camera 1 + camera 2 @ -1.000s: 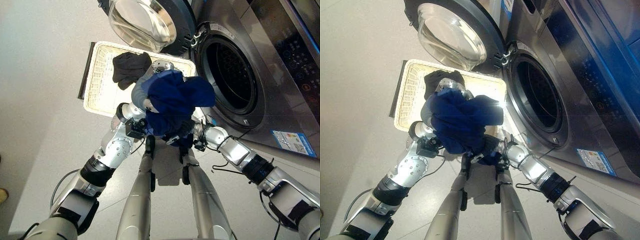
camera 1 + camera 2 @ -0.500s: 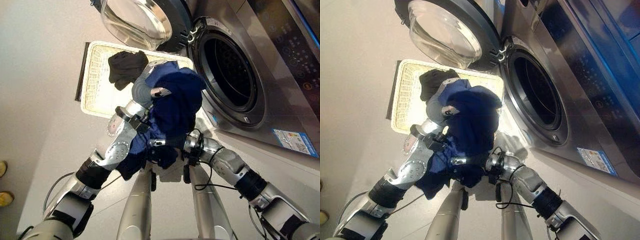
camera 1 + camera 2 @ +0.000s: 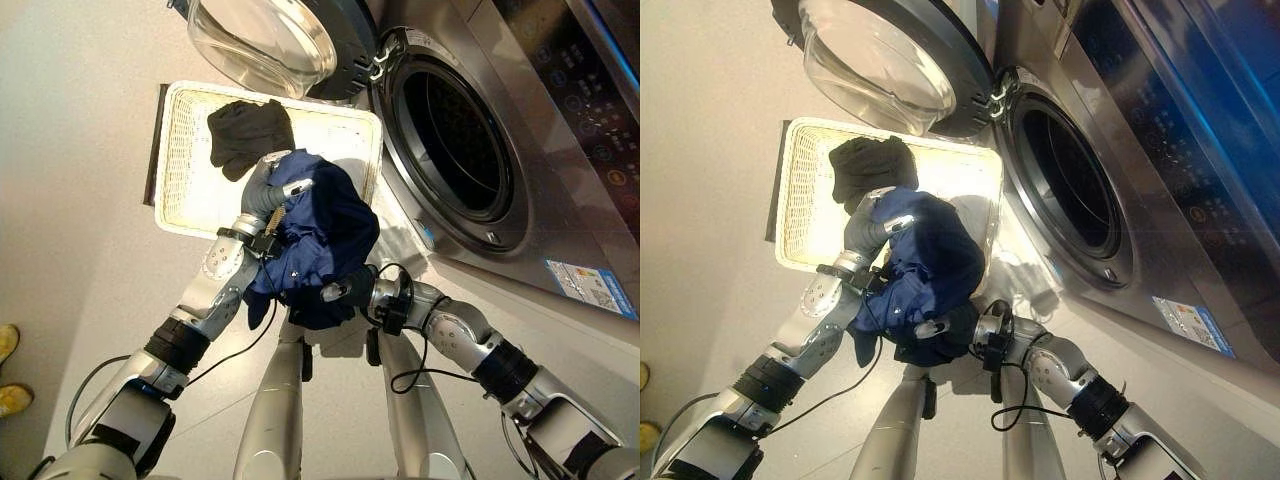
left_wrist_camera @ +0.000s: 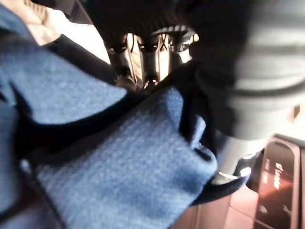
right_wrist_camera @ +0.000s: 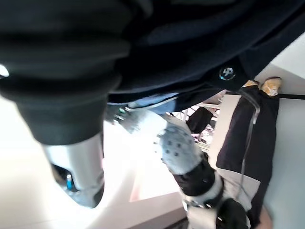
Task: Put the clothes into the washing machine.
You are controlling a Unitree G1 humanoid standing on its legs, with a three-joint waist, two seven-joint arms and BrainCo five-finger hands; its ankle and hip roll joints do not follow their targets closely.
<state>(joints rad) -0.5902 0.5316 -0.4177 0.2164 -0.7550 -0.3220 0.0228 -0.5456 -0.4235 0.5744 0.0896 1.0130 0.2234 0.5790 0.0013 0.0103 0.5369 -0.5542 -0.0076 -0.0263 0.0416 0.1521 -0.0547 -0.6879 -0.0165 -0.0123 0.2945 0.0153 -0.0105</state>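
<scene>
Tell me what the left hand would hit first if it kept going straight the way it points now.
Probably the black garment in the white laundry basket. The left hand, wrapped in the blue garment, points toward the basket rather than the washer drum; depth is uncertain.

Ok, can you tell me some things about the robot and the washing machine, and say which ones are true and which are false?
1. The washing machine door is open. True.
2. The blue garment is already inside the drum. False: it is bunched up outside, between the left hand and right hand.
3. A black garment lies in the basket. True.
4. The basket is red. False: it is cream-white.
</scene>
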